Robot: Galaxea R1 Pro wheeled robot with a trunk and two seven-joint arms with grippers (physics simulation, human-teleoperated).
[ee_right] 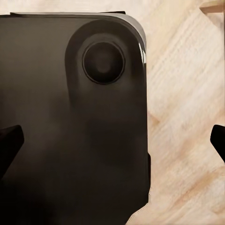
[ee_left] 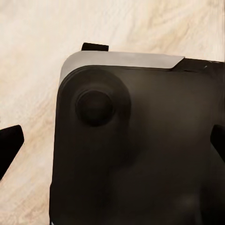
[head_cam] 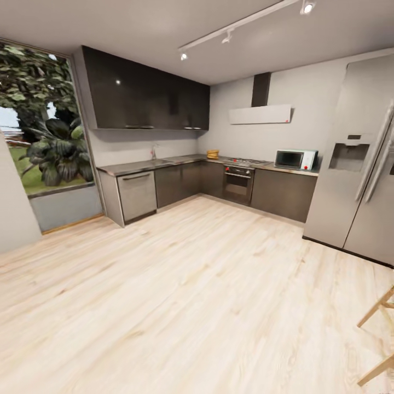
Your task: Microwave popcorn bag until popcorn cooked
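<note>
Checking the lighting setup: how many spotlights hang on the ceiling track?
3: one at the track's left end, one mid-track, one at the top edge. More may be out of frame.

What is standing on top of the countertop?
On the countertop stand the microwave, a yellowish thing, the hob and a tap. Too far to tell if the yellowish thing is the popcorn bag.

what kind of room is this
A home kitchen, in simulator render: an L-shaped grey steel-like countertop over dark cabinets with a built-in dark oven, a small pale mint-blue microwave on the counter, and a tall silver double-door fridge on the right.
</note>
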